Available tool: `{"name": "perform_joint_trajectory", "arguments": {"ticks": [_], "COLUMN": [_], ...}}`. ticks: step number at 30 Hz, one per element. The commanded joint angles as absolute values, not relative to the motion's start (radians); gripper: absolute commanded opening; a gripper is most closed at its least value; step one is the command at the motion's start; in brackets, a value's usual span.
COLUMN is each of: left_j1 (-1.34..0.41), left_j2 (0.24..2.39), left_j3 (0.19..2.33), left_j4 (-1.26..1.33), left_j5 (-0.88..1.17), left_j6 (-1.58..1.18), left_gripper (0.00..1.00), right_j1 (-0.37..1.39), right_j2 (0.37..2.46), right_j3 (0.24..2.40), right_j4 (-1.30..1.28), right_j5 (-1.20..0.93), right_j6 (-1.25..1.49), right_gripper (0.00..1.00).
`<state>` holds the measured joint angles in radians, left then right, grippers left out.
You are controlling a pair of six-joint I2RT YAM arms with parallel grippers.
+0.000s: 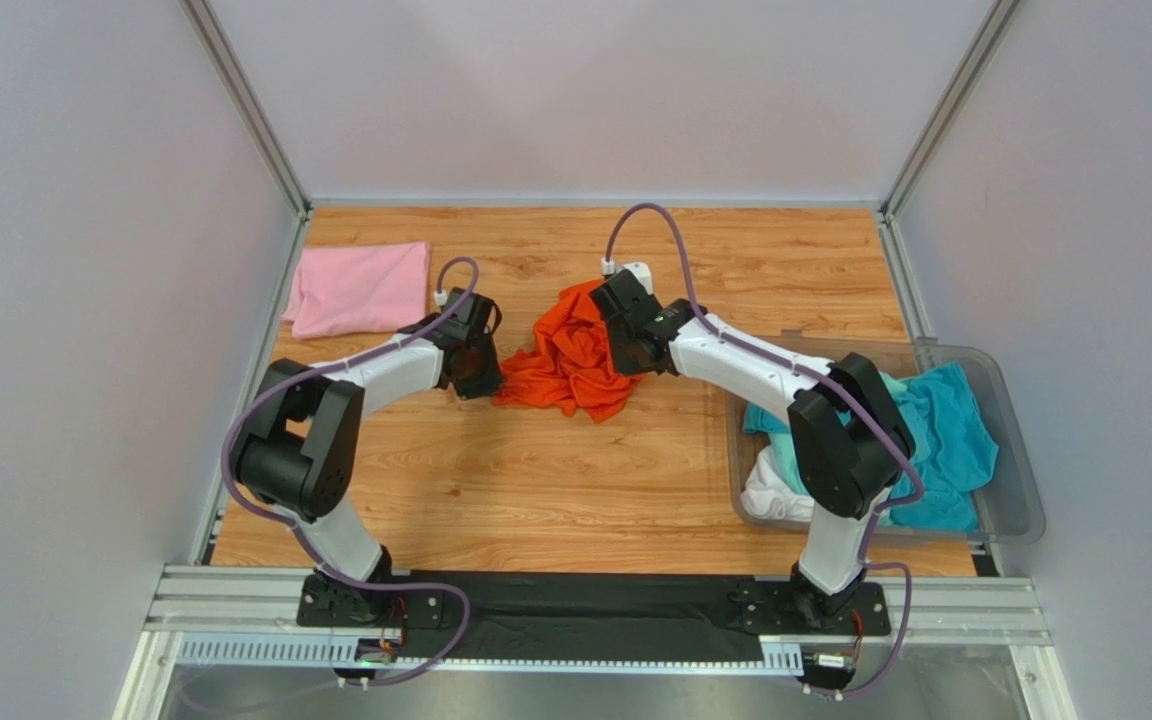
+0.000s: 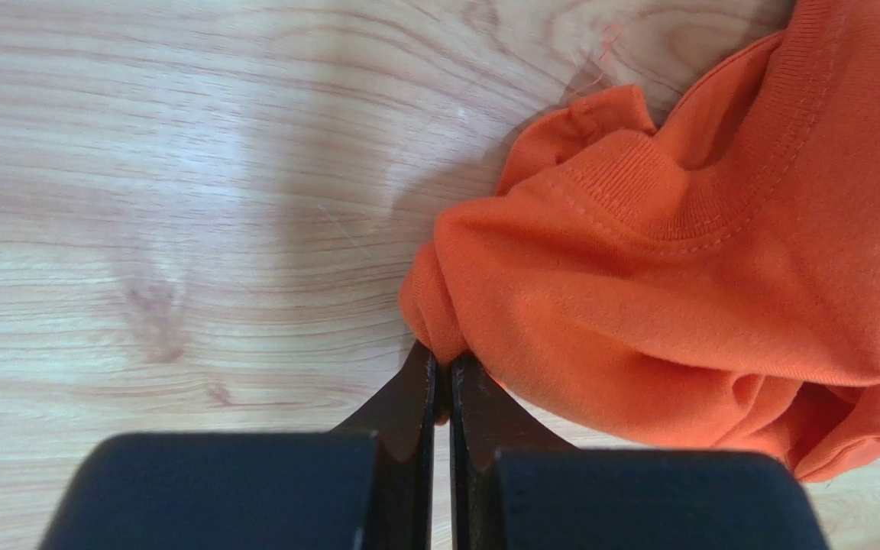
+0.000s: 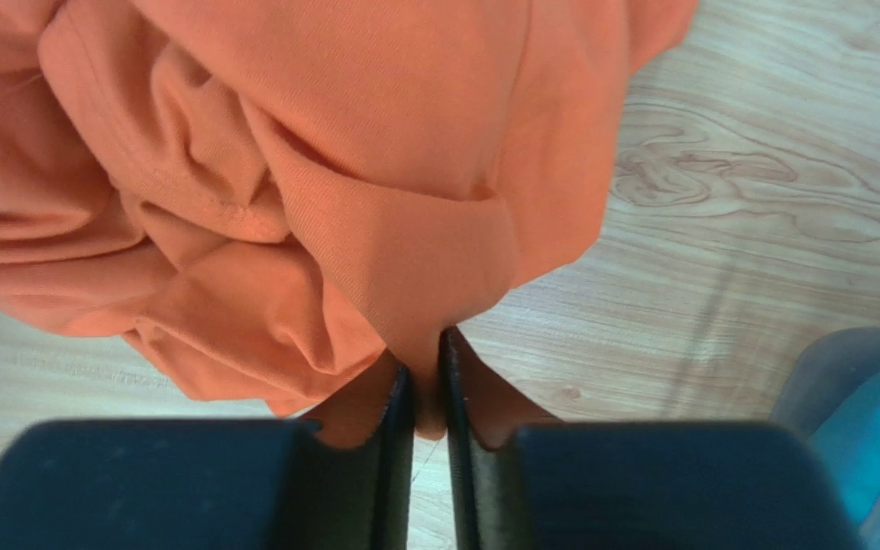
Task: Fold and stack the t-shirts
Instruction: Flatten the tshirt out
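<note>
Nearest, on the right, a clear bin (image 1: 1021, 495) holds a teal shirt (image 1: 958, 428) and a white shirt (image 1: 770, 488). Further in, the orange shirt (image 1: 575, 360) lies crumpled on the table (image 1: 537, 480) between both arms. The left gripper (image 2: 445, 372) pinches a cloth edge just beside the ribbed collar. The right gripper (image 3: 424, 355) pinches a thick fold on the opposite side. Farthest, at the back left, a pink shirt (image 1: 360, 288) lies folded flat. The step looks like opening out the orange shirt. Both bites seem small, so lifting gently and drawing the grippers apart evenly should tension the cloth without slipping, then lay it flat short of the pink shirt.
</note>
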<state>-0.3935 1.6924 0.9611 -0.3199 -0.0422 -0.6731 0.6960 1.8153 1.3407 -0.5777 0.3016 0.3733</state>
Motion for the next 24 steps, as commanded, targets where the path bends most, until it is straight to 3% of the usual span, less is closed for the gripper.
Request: {"name": "perform_joint_trajectory", "arguments": {"ticks": [1, 2, 5, 12, 16, 24], "left_j1": [-0.38, -0.38, -0.38, -0.38, -0.382, -0.38], "left_j2": [1.594, 1.519, 1.342, 0.921, 0.679, 0.462], "left_j3": [0.971, 0.954, 0.928, 0.965, 1.035, 1.325], "left_j4": [-0.34, -0.359, -0.386, -0.566, -0.635, -0.741], "left_j5": [-0.073, -0.095, -0.13, -0.189, -0.164, -0.035], "left_j6": [-0.641, -0.638, -0.635, -0.647, -0.656, -0.663], "left_gripper": [0.0, 0.0, 0.0, 0.0, 0.0, 0.0], "right_j1": [0.689, 0.689, 0.689, 0.692, 0.692, 0.695], "right_j2": [1.777, 1.732, 1.639, 1.295, 1.109, 0.865], "right_j3": [1.393, 1.382, 1.355, 1.295, 1.333, 1.517], "right_j4": [-0.54, -0.549, -0.555, -0.617, -0.661, -0.729], "right_j5": [0.374, 0.374, 0.377, 0.284, 0.121, -0.205], "right_j6": [0.371, 0.368, 0.367, 0.334, 0.304, 0.339], "right_gripper": [0.13, 0.06, 0.01, 0.01, 0.01, 0.0]}}
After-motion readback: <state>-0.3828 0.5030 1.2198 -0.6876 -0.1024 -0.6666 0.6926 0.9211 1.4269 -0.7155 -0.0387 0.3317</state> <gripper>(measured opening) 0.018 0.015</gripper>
